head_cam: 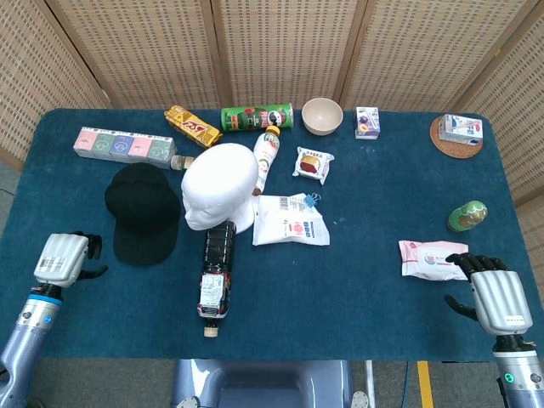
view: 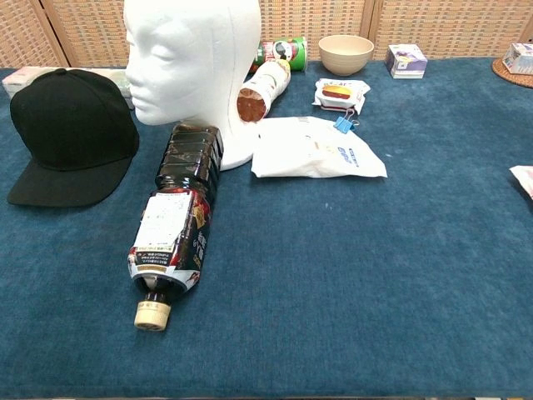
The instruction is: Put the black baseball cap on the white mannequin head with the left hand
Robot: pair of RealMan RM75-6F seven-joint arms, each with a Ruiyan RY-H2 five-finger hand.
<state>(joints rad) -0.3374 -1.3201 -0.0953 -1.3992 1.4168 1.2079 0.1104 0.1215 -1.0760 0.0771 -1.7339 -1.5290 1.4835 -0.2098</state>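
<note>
- Left hand (head_cam: pixel 64 257): empty, fingers apart, near the cap (head_cam: pixel 142 212), not touching.
- Cap flat on the table (head_cam: pixel 357 280), beside the mannequin head (head_cam: pixel 218 186).
- Right hand (head_cam: pixel 491 293): empty, fingers spread.

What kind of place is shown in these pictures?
Probably a robot test room, not a home: a table under blue cloth, woven screens close behind it, and unrelated goods laid out around a mannequin head.

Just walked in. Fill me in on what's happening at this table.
A two-armed robot is set to put the black baseball cap on the white mannequin head. The cap lies flat on the table beside the head, untouched. The left hand is near the cap, holding nothing. The right hand rests empty by a pink packet.
</note>
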